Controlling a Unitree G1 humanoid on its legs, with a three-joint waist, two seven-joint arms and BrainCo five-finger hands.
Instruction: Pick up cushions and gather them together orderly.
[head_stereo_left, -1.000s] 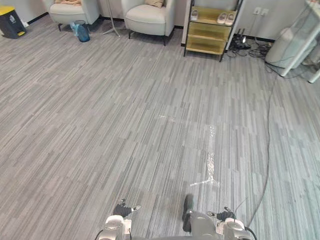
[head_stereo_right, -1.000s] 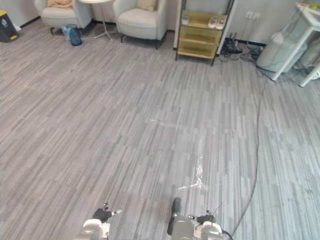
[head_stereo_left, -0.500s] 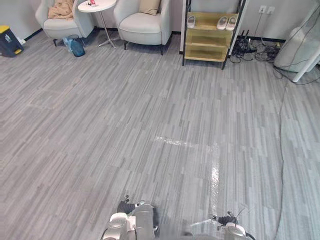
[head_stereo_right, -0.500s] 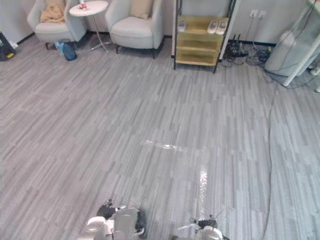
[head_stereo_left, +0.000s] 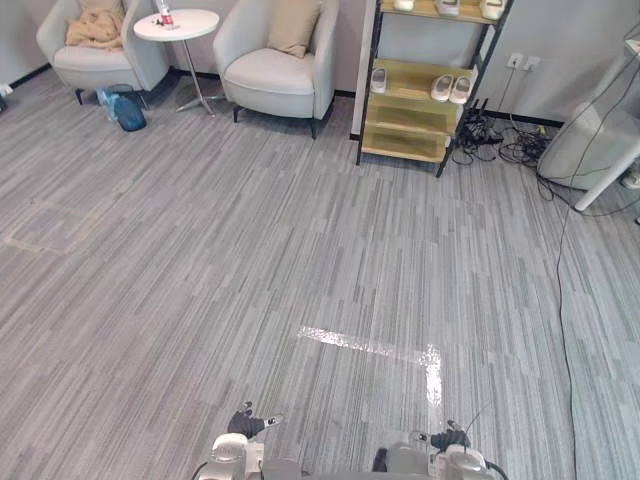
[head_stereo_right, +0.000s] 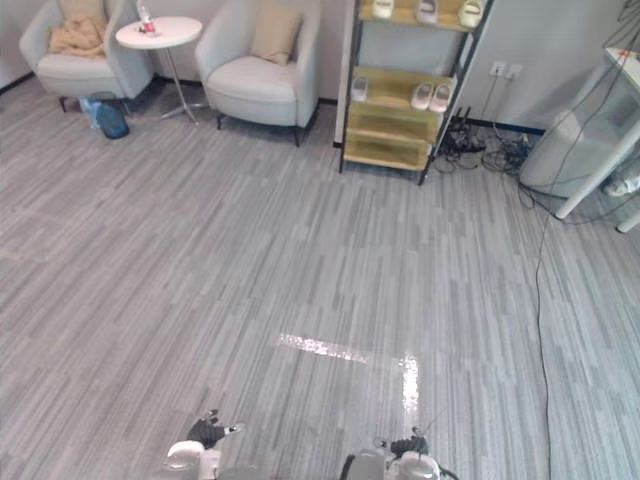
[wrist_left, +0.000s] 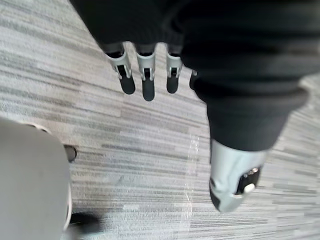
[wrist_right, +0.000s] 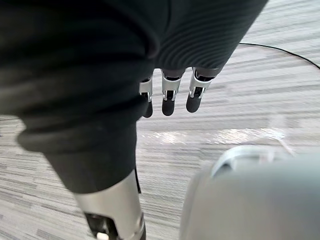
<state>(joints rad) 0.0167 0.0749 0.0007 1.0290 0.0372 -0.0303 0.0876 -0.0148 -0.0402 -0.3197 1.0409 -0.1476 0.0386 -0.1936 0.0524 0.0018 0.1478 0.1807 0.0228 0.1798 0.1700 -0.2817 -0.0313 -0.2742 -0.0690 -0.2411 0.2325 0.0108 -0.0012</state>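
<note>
The left hand (wrist_left: 145, 77) hangs over the grey plank floor (head_stereo_left: 250, 270) with its fingers straight and loosely spread, thumb apart, and nothing in it. The right hand (wrist_right: 169, 92) hangs the same way, fingers straight and relaxed, grasping nothing. The task's thing, a tan cushion (head_stereo_left: 293, 25), leans upright against the back of a pale armchair (head_stereo_left: 275, 75) far ahead of both hands, off toward the left hand's side. Further to that side stands a small round white worktop (head_stereo_left: 200, 22) on a thin stand with a bottle (head_stereo_left: 165, 15) on it, and past it a second pale armchair (head_stereo_left: 95, 60) with a crumpled tan bundle (head_stereo_left: 95, 25) on its seat; whether that is a cushion or a blanket cannot be told. A blue bin (head_stereo_left: 122, 105) sits on the floor just beside that second chair. Far ahead, roughly in line with the right hand, a black-framed shelf (head_stereo_left: 415, 135) with yellow boards carries pale shoes (head_stereo_left: 450, 88); a tangle of wall cables (head_stereo_left: 500, 135) and a white appliance (head_stereo_left: 590, 140) lie beyond the right hand's side. Between the hands and the cushion's armchair stretches the floor, crossed near the hands by a pale shiny streak (head_stereo_left: 360, 345).
</note>
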